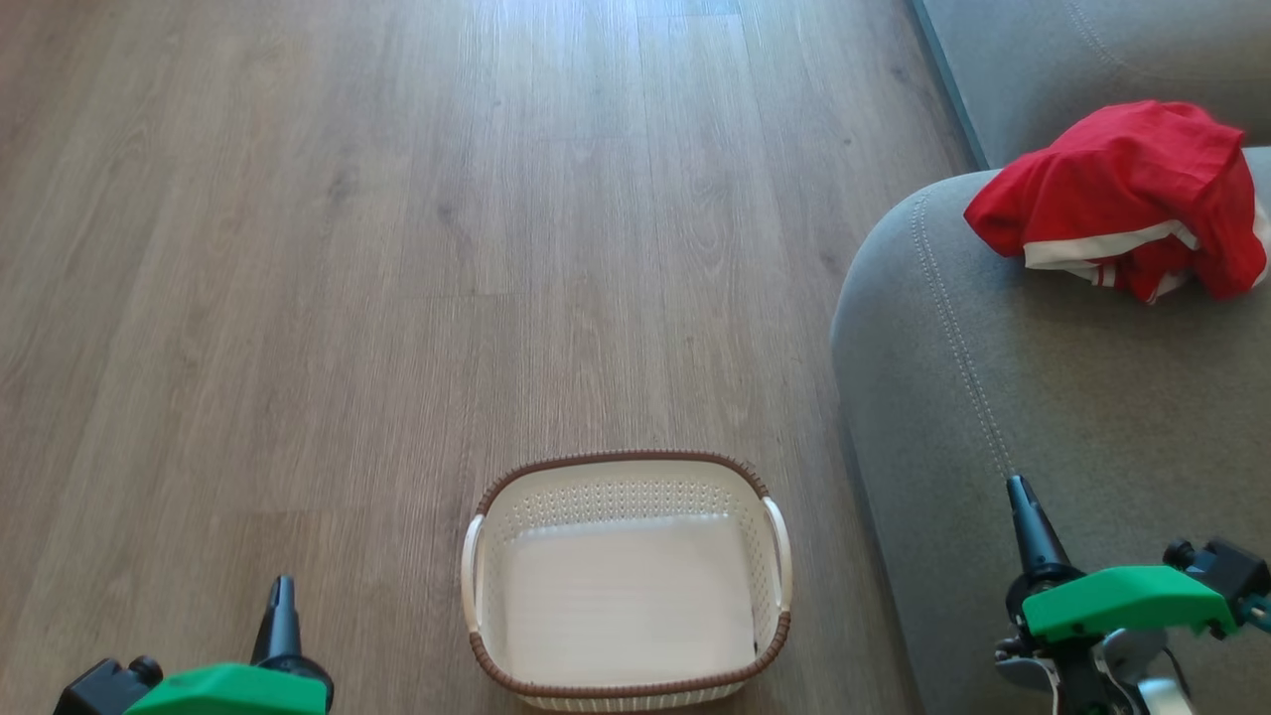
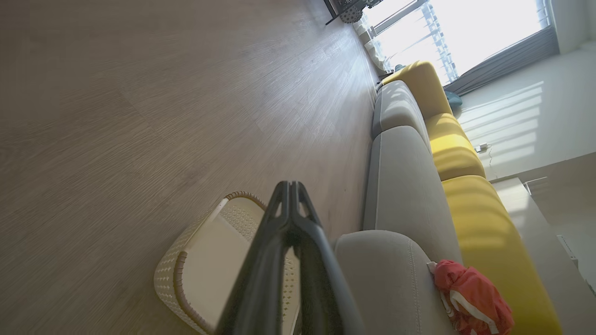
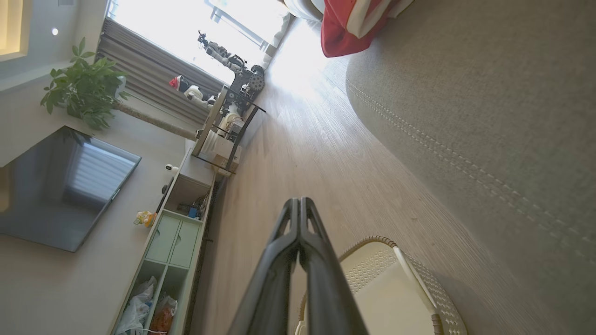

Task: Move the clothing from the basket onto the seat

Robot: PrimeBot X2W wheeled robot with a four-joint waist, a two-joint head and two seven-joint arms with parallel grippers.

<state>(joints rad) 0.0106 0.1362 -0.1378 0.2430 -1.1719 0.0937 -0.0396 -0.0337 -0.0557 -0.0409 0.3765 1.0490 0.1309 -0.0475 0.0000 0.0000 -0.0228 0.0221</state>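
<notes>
Currently the clothing (image 1: 1122, 189) lies bunched in a red heap with white trim on the seat (image 1: 1043, 417), toward its far end in head view and well apart from the basket (image 1: 621, 459). Whether the heap is one garment or two cannot be told. Basket stands upright on the wood floor (image 1: 348, 248), just beside the seat's rounded front edge, with its cream bottom bare.

At lower left the left gripper (image 1: 281, 608) hangs over the floor, to the left of the basket and not touching it. In left wrist view its fingers (image 2: 270, 242) are pressed together at the tips, clenched on nothing.

At lower right the right gripper (image 1: 1028, 521) sits over the seat, by the stitched seam (image 1: 958, 328), near the basket's right handle side but apart from it. In right wrist view its fingers (image 3: 321, 260) are also closed tip to tip, gripping nothing. Yellow back cushions (image 2: 489, 223) run behind the grey seat in left wrist view.
</notes>
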